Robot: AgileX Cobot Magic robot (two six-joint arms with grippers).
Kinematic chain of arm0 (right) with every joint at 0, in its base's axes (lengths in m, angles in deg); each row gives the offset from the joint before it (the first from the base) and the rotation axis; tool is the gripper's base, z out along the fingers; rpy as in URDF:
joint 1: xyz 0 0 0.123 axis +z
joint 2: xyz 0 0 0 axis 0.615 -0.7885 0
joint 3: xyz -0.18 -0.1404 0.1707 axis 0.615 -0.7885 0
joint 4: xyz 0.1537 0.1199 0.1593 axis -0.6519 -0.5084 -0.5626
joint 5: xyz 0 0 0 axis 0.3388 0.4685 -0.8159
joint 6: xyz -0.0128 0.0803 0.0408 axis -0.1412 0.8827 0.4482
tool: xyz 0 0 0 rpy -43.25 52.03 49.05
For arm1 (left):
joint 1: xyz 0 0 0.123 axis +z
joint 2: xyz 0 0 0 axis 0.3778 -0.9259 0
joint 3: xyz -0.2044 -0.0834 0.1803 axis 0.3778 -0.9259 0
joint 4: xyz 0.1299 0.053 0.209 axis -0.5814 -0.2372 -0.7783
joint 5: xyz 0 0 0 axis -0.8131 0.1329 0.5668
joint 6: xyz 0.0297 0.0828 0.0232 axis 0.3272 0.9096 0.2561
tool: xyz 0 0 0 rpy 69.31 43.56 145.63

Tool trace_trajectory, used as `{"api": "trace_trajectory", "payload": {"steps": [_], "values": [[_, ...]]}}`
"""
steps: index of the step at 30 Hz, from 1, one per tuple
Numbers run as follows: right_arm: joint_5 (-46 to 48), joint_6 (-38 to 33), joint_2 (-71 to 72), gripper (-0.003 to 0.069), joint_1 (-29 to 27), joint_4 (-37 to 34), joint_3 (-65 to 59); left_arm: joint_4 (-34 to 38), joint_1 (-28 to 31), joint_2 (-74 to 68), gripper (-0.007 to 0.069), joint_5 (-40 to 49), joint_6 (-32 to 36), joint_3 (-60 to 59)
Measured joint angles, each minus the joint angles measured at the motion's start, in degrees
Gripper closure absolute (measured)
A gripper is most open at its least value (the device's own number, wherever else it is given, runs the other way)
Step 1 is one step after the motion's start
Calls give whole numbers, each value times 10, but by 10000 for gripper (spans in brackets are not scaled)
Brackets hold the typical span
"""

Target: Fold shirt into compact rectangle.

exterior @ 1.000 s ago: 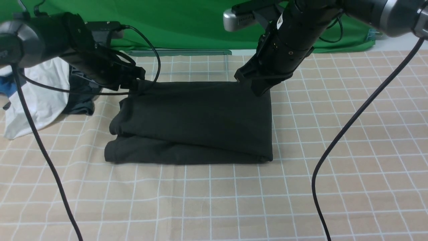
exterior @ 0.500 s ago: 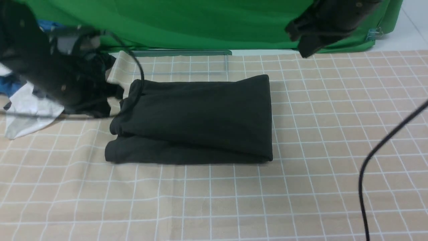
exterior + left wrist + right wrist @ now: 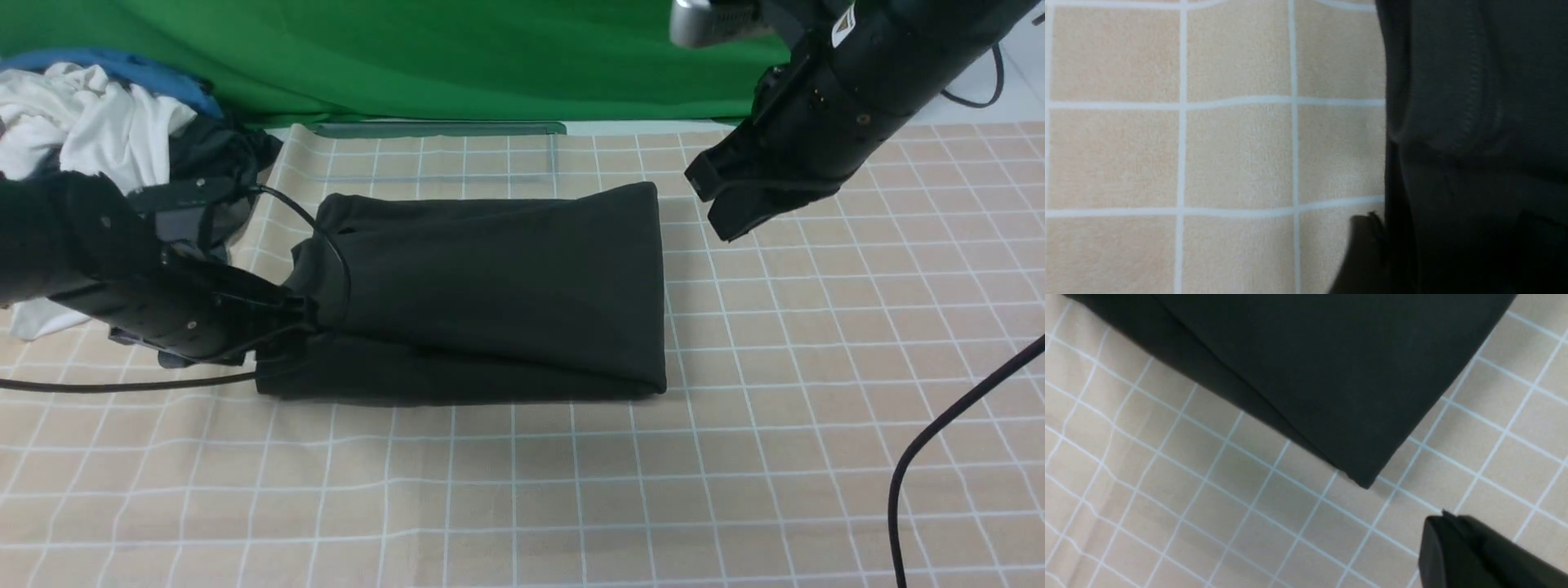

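The checked bench (image 3: 571, 490) carries the shirt (image 3: 490, 286), folded into a dark rectangle at its middle. The left pincer (image 3: 298, 322) sits at the shirt's left edge; it is well open, though I cannot tell whether its spread is changing. The right pincer (image 3: 718, 204), closed and empty, hovers just beside the far right corner.

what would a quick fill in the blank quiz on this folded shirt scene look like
1. The shirt lies folded on a tablecloth printed with a ____ pattern.
2. The backdrop behind the table is ____.
3. The left gripper is at the shirt's ____ edge.
4. The right gripper hangs in the air, touching ____.

Missing words: grid; green; left; nothing
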Motion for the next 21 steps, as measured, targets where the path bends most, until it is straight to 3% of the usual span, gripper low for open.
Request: {"api": "trace_trajectory", "payload": {"steps": [3,7,10,15,16,17,18,21], "values": [[1,-2,-2,623,1,0,0,32,0,-20,81,-2,24,0],[4,-2,-19,623,-9,3,0,77,0,-33,99,-3,68,0],[7,3,-38,615,-26,4,0,90,-1,-36,181,4,81,1],[13,9,-68,561,-38,6,0,99,-3,-36,424,14,92,4],[15,10,-79,519,-38,4,0,92,-5,-34,520,26,93,9],[15,10,-82,505,-38,1,0,90,-5,-34,529,28,93,10],[16,11,-96,426,-38,-9,0,78,-5,-30,579,45,94,19],[16,14,-121,299,-38,-37,0,64,-5,-19,594,77,95,30]]}}
